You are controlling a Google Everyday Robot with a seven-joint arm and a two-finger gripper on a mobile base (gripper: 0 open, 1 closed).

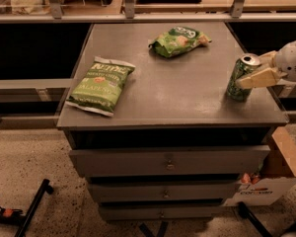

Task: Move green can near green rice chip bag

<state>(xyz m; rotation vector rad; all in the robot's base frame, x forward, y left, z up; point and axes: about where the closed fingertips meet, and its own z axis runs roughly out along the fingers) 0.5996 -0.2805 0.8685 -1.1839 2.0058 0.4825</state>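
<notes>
The green can [240,79], with dark markings and a silver top, stands upright near the right edge of the grey cabinet top [187,93]. My gripper [255,69] reaches in from the right and is at the can's upper part, partly overlapping it. The green rice chip bag [177,41] lies at the back middle of the top, well to the left of and behind the can.
A second green chip bag [99,85] lies at the front left of the top. Drawers [167,162] sit below the top. A cardboard box [274,174] stands on the floor at the right. A shelf rail [138,18] runs behind the cabinet.
</notes>
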